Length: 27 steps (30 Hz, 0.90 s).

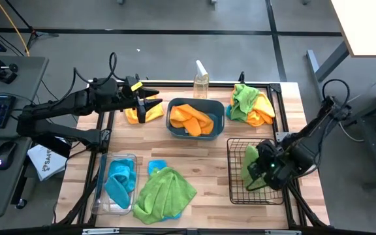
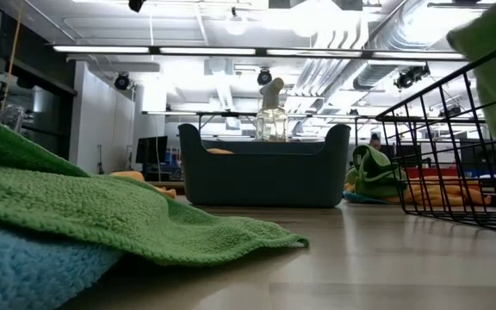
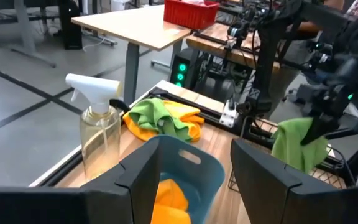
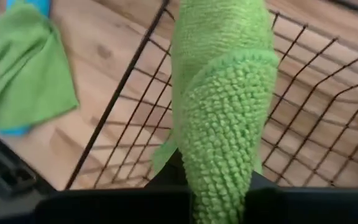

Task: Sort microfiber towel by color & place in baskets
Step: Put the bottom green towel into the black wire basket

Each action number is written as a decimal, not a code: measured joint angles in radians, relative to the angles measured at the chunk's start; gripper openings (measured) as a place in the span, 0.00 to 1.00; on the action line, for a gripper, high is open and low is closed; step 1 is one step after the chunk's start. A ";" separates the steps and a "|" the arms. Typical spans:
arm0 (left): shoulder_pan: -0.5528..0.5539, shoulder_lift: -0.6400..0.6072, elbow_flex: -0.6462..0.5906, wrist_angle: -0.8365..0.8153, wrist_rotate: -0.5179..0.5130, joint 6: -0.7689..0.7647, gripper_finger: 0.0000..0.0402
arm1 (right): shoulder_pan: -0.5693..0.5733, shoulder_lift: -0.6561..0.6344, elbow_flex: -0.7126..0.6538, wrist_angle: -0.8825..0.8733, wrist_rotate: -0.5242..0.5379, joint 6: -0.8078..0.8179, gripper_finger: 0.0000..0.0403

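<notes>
Gripping green towel (image 4: 219,118), right end effector (image 1: 261,171) fingers hidden.

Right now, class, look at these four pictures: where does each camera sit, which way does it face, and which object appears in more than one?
High: above the table, looking straight down; both arms show.
Low: at table-top height, looking level across; no arm shows.
Left wrist: on the left arm, facing the teal tub; left gripper open.
Right wrist: on the right arm, over the wire basket; right gripper grips a green towel.
Shared: the spray bottle appears in the high, low and left wrist views.
</notes>
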 joint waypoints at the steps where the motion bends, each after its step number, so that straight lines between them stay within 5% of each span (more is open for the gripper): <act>1: 0.000 0.000 0.000 0.002 0.000 0.000 0.45 | -0.008 0.000 -0.016 0.020 0.002 0.023 0.01; 7: 0.000 0.000 0.000 0.000 0.006 0.000 0.45 | -0.059 0.000 -0.060 0.052 -0.091 0.050 0.14; 19: 0.000 0.000 0.000 -0.013 0.027 0.002 0.45 | -0.148 -0.003 0.053 -0.030 -0.373 -0.220 0.68; 23: 0.000 0.000 0.000 -0.023 0.027 0.001 0.45 | -0.179 -0.003 0.139 -0.030 -0.347 -0.264 0.76; 27: 0.000 0.000 0.000 -0.066 0.056 -0.020 0.45 | -0.229 -0.004 0.162 0.242 -0.222 -0.380 0.78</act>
